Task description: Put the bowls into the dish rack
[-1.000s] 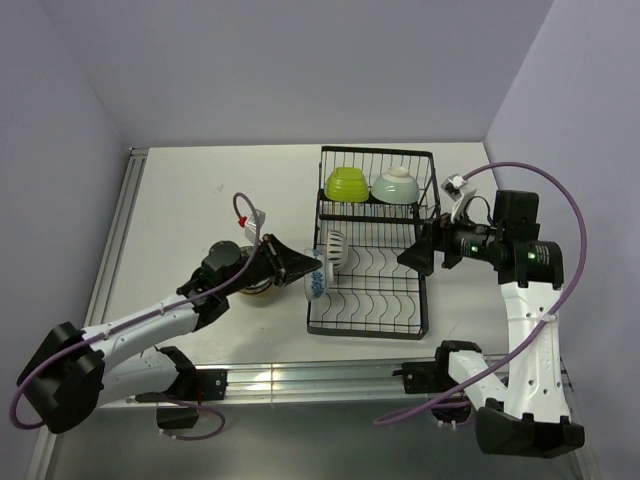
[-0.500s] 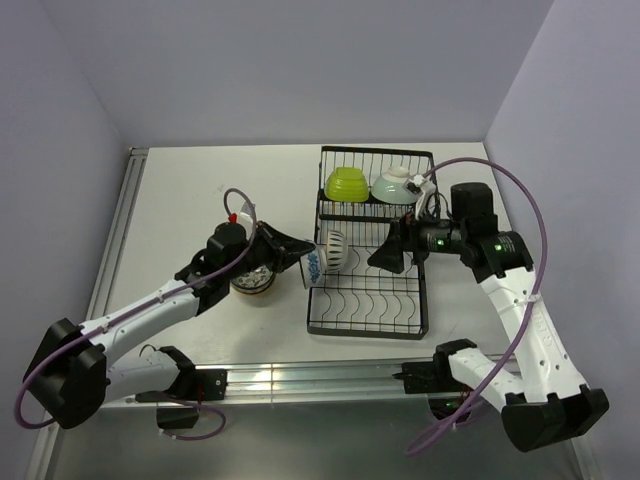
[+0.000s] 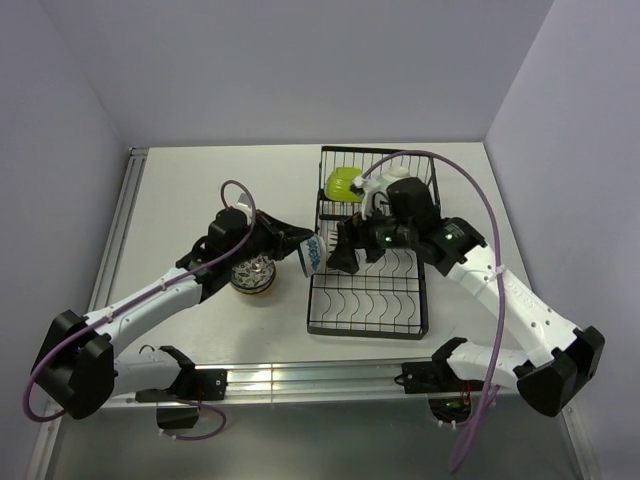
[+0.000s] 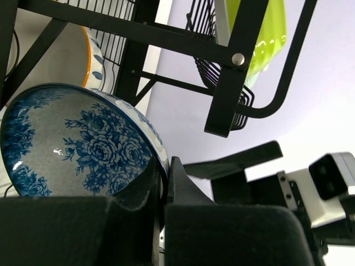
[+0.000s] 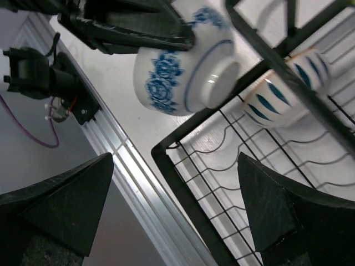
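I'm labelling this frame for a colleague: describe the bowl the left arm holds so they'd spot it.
Find the big black wire dish rack. At its left edge the left gripper holds a bowl by the rim, tipped on its side. It alone is white with blue flowers; the striped bowl beside it sits inside the rack.

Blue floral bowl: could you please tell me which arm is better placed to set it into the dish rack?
Left, most likely. The left gripper is shut on the blue floral bowl at the left edge of the dish rack; the right gripper hangs open and empty over the rack.
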You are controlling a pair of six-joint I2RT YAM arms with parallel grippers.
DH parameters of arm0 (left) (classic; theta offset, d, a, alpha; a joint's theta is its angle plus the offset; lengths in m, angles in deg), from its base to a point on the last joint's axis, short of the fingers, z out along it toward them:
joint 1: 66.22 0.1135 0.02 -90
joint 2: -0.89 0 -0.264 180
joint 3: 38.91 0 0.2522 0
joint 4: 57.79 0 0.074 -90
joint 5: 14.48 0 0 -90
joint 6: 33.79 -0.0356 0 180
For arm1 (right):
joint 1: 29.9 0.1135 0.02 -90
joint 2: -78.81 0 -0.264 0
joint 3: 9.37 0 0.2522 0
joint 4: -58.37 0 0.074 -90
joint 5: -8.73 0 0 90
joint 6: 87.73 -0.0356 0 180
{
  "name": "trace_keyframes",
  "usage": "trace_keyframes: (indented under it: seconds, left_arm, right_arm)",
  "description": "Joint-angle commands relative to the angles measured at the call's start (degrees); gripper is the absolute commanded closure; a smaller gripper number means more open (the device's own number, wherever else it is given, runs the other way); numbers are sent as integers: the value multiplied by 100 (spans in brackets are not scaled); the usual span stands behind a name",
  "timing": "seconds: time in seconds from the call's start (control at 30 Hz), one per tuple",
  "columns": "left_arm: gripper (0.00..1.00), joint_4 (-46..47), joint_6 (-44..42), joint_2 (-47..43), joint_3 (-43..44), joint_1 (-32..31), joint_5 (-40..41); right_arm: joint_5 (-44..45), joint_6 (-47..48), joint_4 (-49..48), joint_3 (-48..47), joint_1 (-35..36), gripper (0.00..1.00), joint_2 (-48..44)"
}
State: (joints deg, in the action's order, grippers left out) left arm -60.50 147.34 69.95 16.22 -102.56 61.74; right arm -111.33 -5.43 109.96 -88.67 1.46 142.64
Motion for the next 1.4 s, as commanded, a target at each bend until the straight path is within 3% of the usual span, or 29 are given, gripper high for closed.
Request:
trace_keyframes:
  seconds: [0.0, 0.3, 0.67, 1.07, 1.27, 1.37]
  left_arm:
    - [100, 91, 194, -173, 302, 39, -116]
    - [100, 275, 265, -270, 188, 48, -230]
    - [100, 372, 256, -384, 118, 48, -318]
    - [100, 380, 317, -384, 109, 57, -301]
    - [100, 363, 335, -367, 100, 74, -318]
    - [100, 354, 344, -367, 74, 83, -327]
  right_arm:
    - [861, -293, -600, -258, 529, 0, 68]
    - [1363, -495, -1163, -205, 1144, 0, 480]
    - [1986, -627, -1515, 6, 1365, 0, 859]
    - [1794, -847, -1576, 67, 1426, 1, 1131]
    - [1873, -838, -1726, 261, 1488, 12, 1105]
    - [1855, -829, -1822, 357, 1488, 28, 1053]
